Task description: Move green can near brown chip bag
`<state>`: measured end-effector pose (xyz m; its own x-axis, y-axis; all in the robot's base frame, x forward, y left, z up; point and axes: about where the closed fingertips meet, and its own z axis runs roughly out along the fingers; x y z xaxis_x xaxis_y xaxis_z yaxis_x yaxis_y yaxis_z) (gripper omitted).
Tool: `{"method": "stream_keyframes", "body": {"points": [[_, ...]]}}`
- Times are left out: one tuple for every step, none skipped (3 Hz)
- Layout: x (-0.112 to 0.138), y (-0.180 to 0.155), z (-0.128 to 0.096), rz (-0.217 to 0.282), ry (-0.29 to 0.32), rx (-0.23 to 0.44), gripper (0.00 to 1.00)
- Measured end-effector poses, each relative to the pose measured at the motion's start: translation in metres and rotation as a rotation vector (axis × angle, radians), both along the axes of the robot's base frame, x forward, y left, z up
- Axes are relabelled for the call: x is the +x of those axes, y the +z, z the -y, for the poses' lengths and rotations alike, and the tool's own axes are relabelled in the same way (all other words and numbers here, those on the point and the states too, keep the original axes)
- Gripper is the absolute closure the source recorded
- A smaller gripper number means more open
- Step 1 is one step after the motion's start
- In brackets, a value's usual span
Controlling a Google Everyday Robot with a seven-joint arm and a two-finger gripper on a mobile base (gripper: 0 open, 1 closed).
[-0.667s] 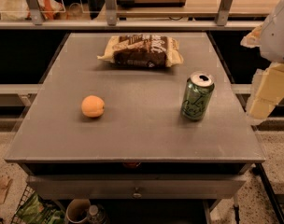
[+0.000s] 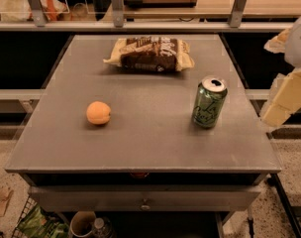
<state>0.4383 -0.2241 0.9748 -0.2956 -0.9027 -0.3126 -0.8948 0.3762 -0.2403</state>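
The green can stands upright on the grey table, right of the middle, with its silver top open. The brown chip bag lies flat near the table's far edge, well behind the can and to its left. My gripper shows as cream-coloured blocks at the right edge of the view, off the table's right side, to the right of the can and apart from it. It holds nothing that I can see.
A small round orange fruit lies on the table's left half. A wooden counter with metal posts runs behind the table. Below the front edge are a drawer and a basket with bottles.
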Motion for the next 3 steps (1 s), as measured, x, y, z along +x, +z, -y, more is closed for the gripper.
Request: {"method": "stream_keyframes", "body": {"points": [[-0.008,-0.029,0.019,0.033,-0.121,0.186,0.00],[-0.008,-0.065,0.043,0.117,-0.176,0.360,0.00],[-0.006,-0.076,0.053,0.214,-0.199,0.540,0.00]]}}
